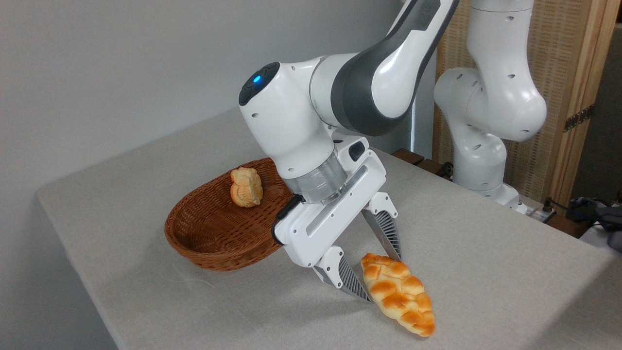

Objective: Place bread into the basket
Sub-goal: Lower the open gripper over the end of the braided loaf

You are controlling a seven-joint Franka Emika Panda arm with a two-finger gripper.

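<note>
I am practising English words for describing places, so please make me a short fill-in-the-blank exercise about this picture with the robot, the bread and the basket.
1. The small bun lies inside the ____.
2. The braided loaf lies on the ____, outside the wicker basket.
3. The gripper has its jaws ____, one on each side of the loaf's near end.
4. The basket is to the ____ of the braided loaf in the picture.

Missing words: basket; table; open; left
</note>
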